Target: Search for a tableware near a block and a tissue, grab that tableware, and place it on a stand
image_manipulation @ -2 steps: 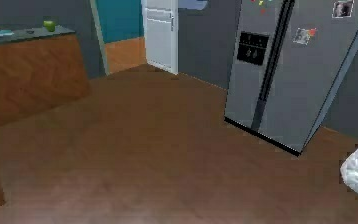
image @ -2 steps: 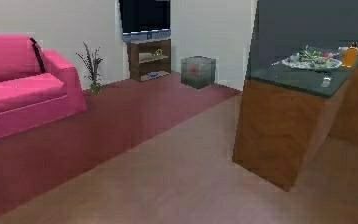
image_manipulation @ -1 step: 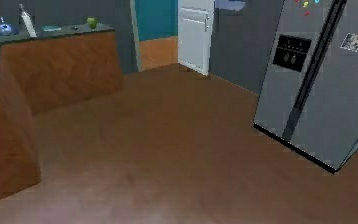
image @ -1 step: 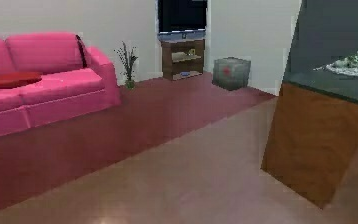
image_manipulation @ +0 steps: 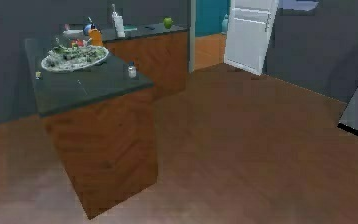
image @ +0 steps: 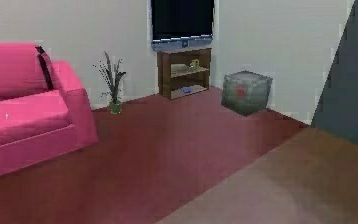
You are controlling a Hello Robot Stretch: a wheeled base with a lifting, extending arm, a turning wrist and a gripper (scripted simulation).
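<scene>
Seeing a wide round dish (image_manipulation: pixel 75 58) lying on the dark top of a wooden island (image_manipulation: pixel 102 140) in the arm side view, toward the far left part of that top. Making out a heap of green, white and red bits lying in the dish, too small to name. Spotting a small grey cup-like thing (image_manipulation: pixel 131 71) standing on the same top, right of the dish and apart from it, close to the island's right edge. Also noting a tiny pale thing (image_manipulation: pixel 39 73) sitting at the left edge. Not managing to tell which of these is the tableware of the task. Not being able to tell the state of the gripper either.

Looking past the island to a long counter (image_manipulation: pixel 159 58) running along the wall. Finding a white bottle (image_manipulation: pixel 117 22), an orange thing (image_manipulation: pixel 95 37) and a green ball (image_manipulation: pixel 168 21) standing on it. Seeing a white door (image_manipulation: pixel 252 35) farther right.

Turning to the forward view and finding a different part of the house. Seeing a wooden stand (image: pixel 164 75) against the far wall, carrying a dark television (image: pixel 182 20) on top. Making out a yellowish thing on its upper shelf and a bluish thing on its lower one. Noting a grey box (image: pixel 247 92) with a red mark resting on the floor just right of the stand. Seeing a potted plant (image: pixel 111 80) standing left of the stand and a pink sofa (image: pixel 32 105) taking up this view's left.
</scene>
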